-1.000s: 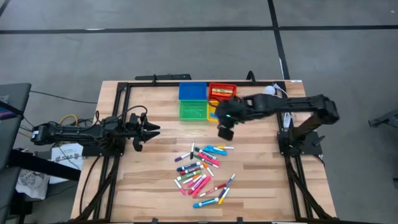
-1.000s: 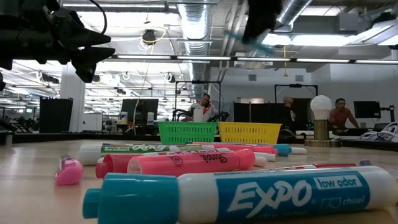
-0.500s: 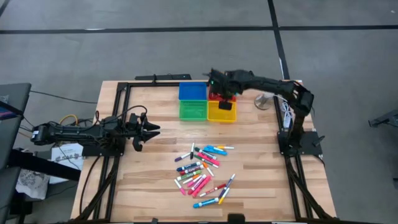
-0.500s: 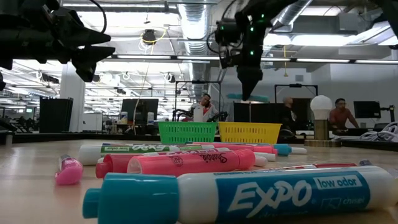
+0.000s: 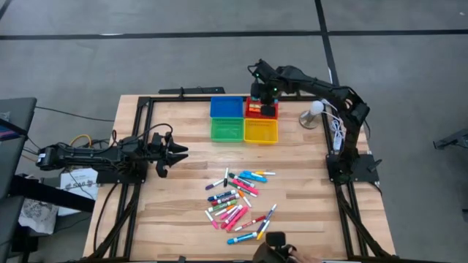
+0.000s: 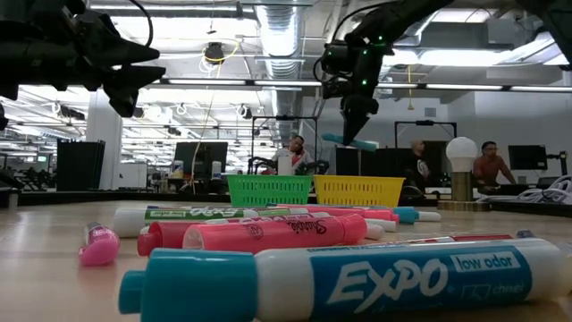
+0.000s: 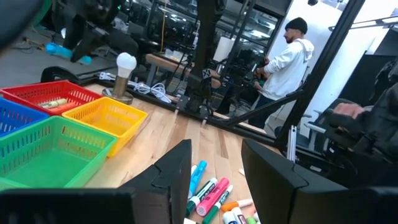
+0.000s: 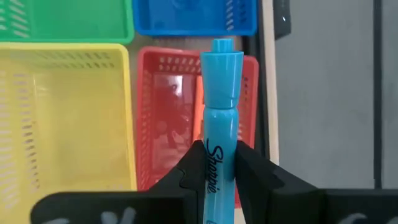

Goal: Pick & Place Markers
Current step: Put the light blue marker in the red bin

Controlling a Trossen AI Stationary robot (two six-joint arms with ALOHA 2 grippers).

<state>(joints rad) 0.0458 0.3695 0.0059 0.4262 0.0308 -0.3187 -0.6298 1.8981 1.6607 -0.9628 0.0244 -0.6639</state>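
The wooden table (image 5: 175, 212) carries four square plastic baskets at its far edge: blue (image 5: 226, 107), red (image 5: 256, 109), green (image 5: 227, 130) and yellow (image 5: 261, 131), all with slotted walls. The right arm partly hides the red basket from above. A loose pile of markers (image 5: 238, 201) lies nearer, at mid-table. The right gripper (image 5: 267, 107), which a second ago was over the bare wood just nearer than the baskets, now hangs above the red basket, its fingers (image 8: 189, 165) clamped on a light blue Sharpie (image 8: 219, 118); the pen's lower end is cut off. What lies in the red basket is hard to make out, perhaps two markers. The left gripper (image 5: 178, 151) waits at the left side, unmoved, fingers parted and empty.
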